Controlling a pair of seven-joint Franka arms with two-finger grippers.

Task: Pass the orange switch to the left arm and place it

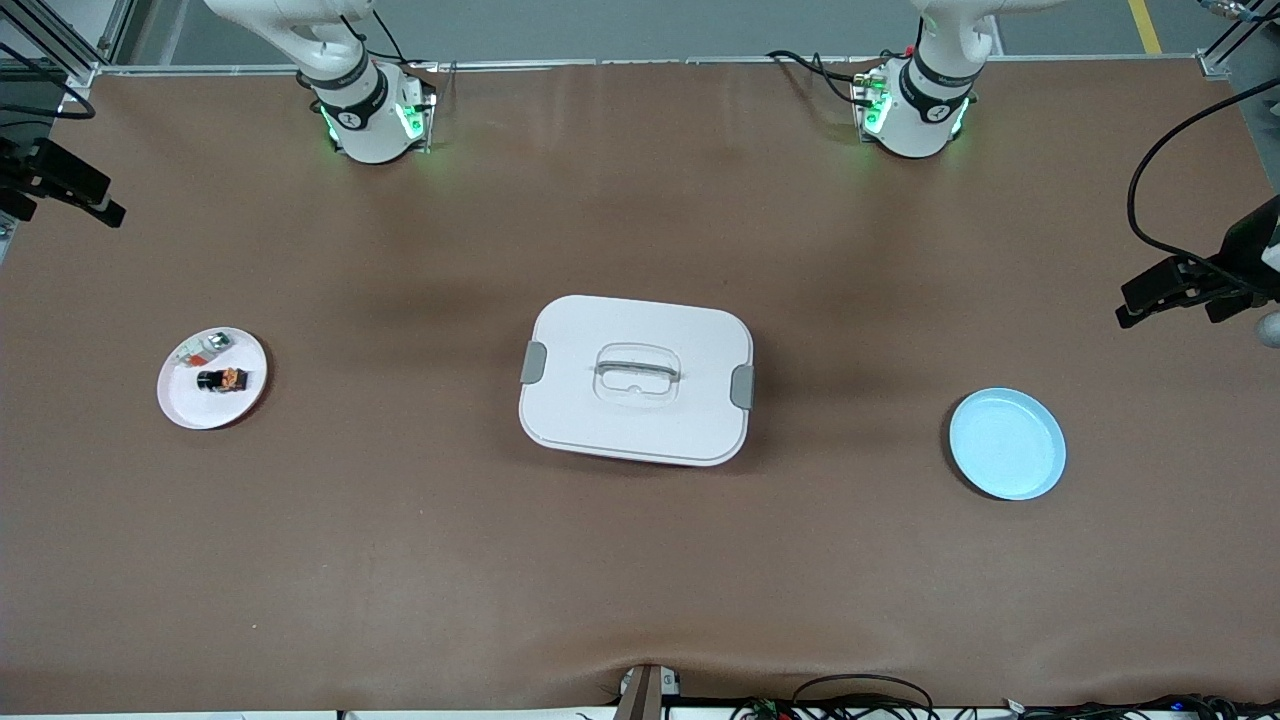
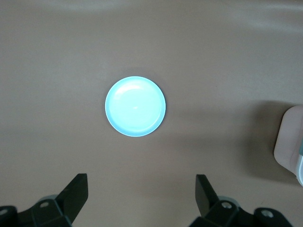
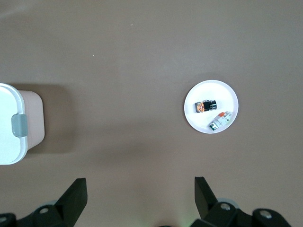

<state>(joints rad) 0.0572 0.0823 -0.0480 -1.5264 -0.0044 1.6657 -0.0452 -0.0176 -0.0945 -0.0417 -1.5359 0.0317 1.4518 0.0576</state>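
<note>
Nothing is done yet: the orange switch lies on the white plate at mid-left of the front view, the box stands at centre, and the blue plate at lower right is bare. The left gripper and right gripper hang high over the table, spread wide and holding nothing.

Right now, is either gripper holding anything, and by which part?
Nothing is held. The left gripper and right gripper are open; the small black orange-capped switch lies on its white round plate.
</note>
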